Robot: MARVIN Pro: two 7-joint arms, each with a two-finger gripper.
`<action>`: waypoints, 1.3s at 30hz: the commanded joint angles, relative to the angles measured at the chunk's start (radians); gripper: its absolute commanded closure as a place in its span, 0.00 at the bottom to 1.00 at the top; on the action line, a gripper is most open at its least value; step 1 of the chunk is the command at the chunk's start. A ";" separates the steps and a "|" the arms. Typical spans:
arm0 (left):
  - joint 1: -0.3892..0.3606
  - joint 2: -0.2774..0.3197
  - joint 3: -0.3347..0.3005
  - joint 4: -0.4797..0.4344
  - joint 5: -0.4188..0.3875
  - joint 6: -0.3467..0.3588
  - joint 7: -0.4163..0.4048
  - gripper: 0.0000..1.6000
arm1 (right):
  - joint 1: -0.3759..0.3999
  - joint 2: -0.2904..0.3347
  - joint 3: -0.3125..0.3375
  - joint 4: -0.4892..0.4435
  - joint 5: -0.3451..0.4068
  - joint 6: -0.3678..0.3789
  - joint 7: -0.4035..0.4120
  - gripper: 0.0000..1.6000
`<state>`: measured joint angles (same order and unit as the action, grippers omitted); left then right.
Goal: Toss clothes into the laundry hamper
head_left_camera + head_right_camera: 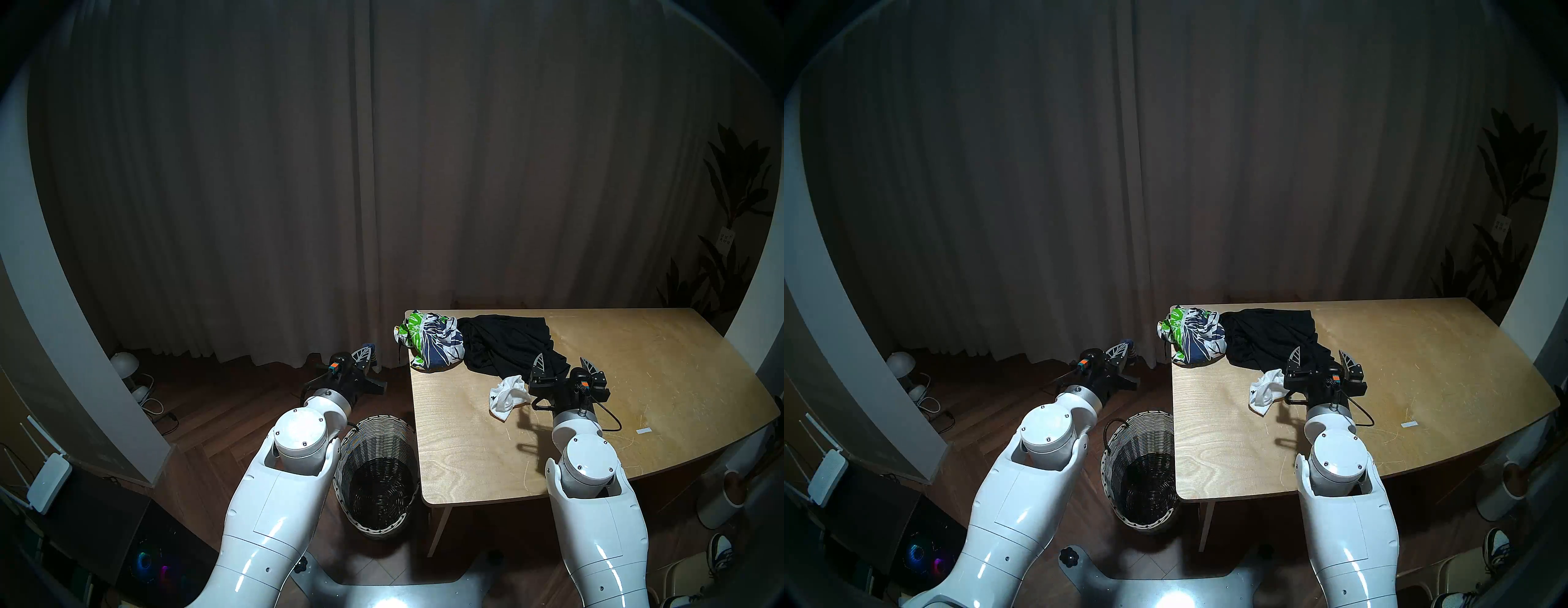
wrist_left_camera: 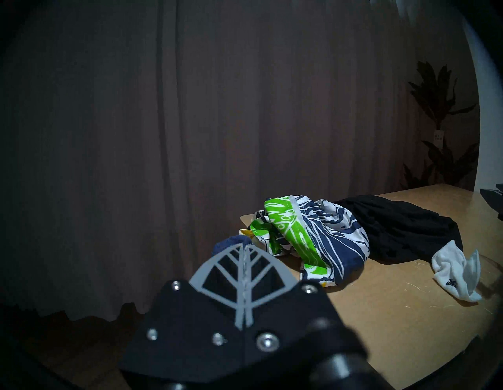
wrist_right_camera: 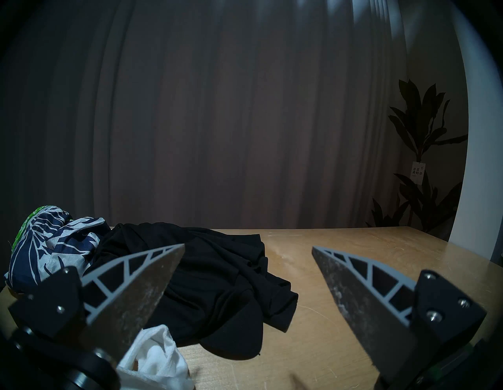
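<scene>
**Sock pinched on the left, 3 garments waiting on the counter**

Nearest the robot stands the tall round woven wicker hamper [image 1: 377, 475] on the floor, tucked against the near left corner of the pale wooden counter [image 1: 488, 458]; its dark inside looks empty. Beyond it and somewhat to the left, the left gripper [image 1: 367, 356] hangs over the floor past the hamper's far rim, its 2 fingers pressed together on a navy sock [image 2: 231, 242], of which only a dark blue tuft shows past the tips. The sock is light and limp, so it should drop freely once the gripper is brought back above the opening.

On the counter, the right gripper [image 1: 568, 366] hovers with its fingers spread wide and nothing between them. Just beside its left finger lies the small crumpled white garment [image 1: 507, 397], soft and light; a pinch on its raised middle fold looks the surest hold. Behind that sprawls the large black garment [image 1: 509, 346], heavier, floppy and likely to trail, so gathering a thick bunch near its centre seems wise. Farthest, at the counter's far left corner and touching the black cloth, sits the bunched green, navy and white leaf-print garment [image 1: 430, 342], thin and probably slippery.
</scene>
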<state>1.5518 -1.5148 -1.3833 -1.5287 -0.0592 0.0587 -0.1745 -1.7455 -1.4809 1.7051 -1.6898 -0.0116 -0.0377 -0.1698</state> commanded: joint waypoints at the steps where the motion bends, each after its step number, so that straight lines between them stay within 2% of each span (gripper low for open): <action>1: -0.008 -0.023 0.022 -0.001 -0.022 0.016 -0.024 1.00 | 0.006 0.002 0.000 -0.023 -0.002 -0.013 -0.002 0.00; 8: -0.074 0.000 -0.017 0.116 0.012 -0.010 0.031 1.00 | 0.006 0.005 -0.002 -0.022 0.001 -0.012 -0.004 0.00; 13: -0.086 -0.002 -0.043 0.129 -0.007 -0.015 0.028 1.00 | 0.006 0.006 -0.003 -0.022 0.002 -0.012 -0.006 0.00; 20: -0.078 -0.007 -0.038 0.144 -0.011 -0.026 0.018 1.00 | 0.005 0.009 -0.005 -0.023 0.004 -0.012 -0.009 0.00; 33: -0.058 0.020 -0.052 0.148 -0.022 -0.032 -0.005 1.00 | 0.004 0.014 -0.009 -0.023 0.008 -0.013 -0.013 0.00; 34: -0.057 0.021 -0.051 0.147 -0.021 -0.032 -0.007 0.93 | 0.004 0.014 -0.009 -0.023 0.009 -0.013 -0.014 0.00; 35: -0.055 0.023 -0.049 0.146 -0.020 -0.032 -0.008 0.82 | 0.004 0.015 -0.010 -0.023 0.009 -0.013 -0.014 0.00; 36: -0.054 0.024 -0.048 0.145 -0.019 -0.032 -0.009 0.46 | 0.004 0.015 -0.010 -0.023 0.009 -0.013 -0.014 0.00; 38: -0.053 0.026 -0.045 0.144 -0.016 -0.035 -0.009 0.00 | 0.004 0.016 -0.011 -0.023 0.010 -0.013 -0.015 0.00; 39: -0.053 0.026 -0.045 0.144 -0.015 -0.035 -0.009 0.00 | 0.004 0.016 -0.011 -0.023 0.010 -0.013 -0.015 0.00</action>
<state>1.5065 -1.4936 -1.4375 -1.3603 -0.0864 0.0390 -0.1796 -1.7462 -1.4662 1.6931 -1.6901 0.0005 -0.0391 -0.1841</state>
